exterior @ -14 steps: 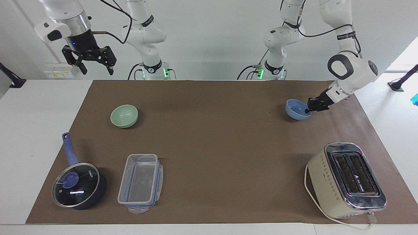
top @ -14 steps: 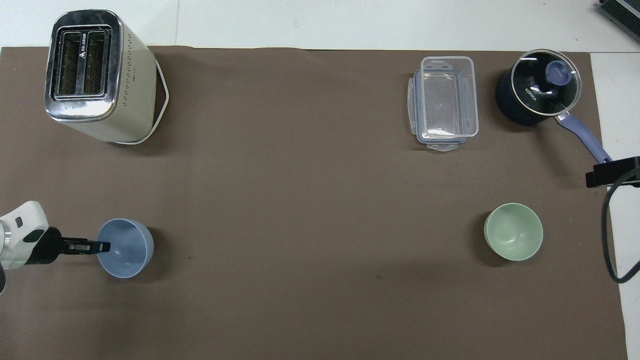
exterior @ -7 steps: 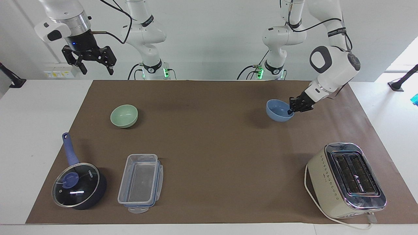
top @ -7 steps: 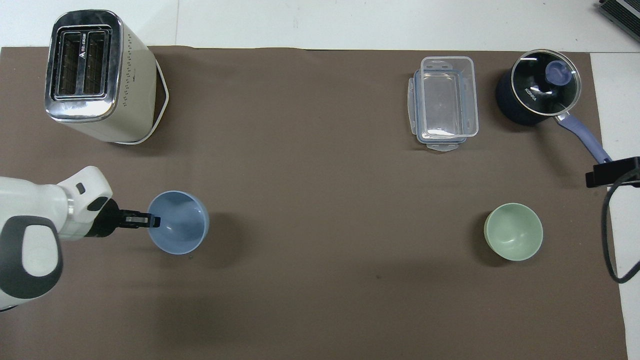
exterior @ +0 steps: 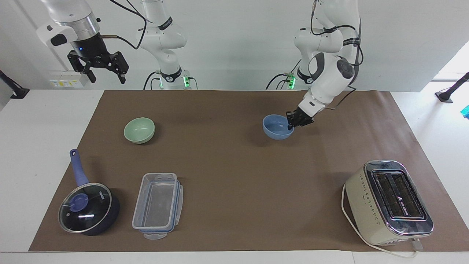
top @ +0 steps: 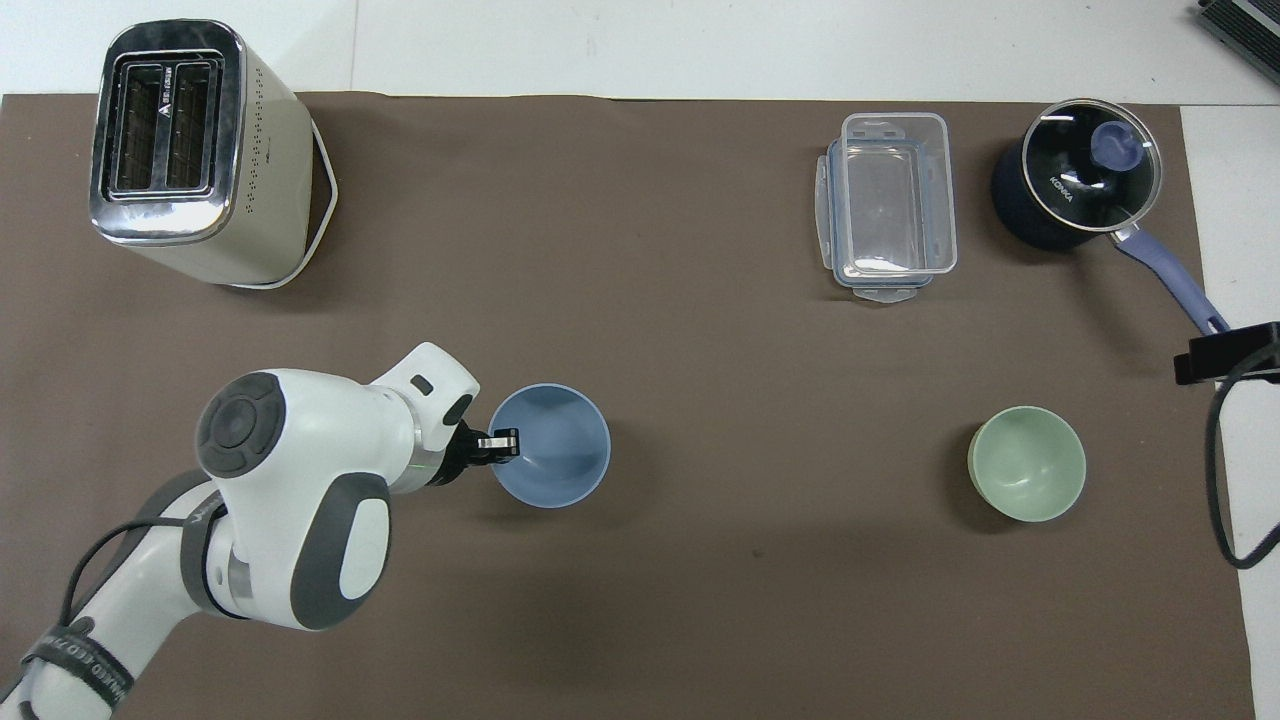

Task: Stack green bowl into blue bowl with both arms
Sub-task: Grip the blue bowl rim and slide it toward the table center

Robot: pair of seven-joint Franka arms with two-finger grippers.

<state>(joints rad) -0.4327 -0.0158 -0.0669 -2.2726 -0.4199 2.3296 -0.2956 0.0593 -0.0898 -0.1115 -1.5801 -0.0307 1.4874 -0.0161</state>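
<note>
The small round pale sage-green bowl, matte and plain, sits upright on the brown paper sheet that covers the table, toward the right arm's end and in the same spot as a second ago. The matching periwinkle-blue bowl has travelled from near the left arm's end of the table to about the middle of its length, with its shadow cast on the paper beside it. The left hand is clenched on this bowl's rim, one finger inside and one outside, and its white arm has swung in along with it. The right hand hangs high over the table at its own end, fingers spread and gripping nothing, a small blue light showing on its black body, and it waits much as before. The other things have not shifted: a clear rectangular plastic container with blue-trimmed clip rim lies toward the edge farthest from the robots, and beside it, near the corner, stands a dark saucepan with a glass lid and blue handle, its lid printed with a word that looks like "KONKA". A cream two-slot toaster with a chromed top, a small logo between its slots, stands near the corner at the left arm's end.
</note>
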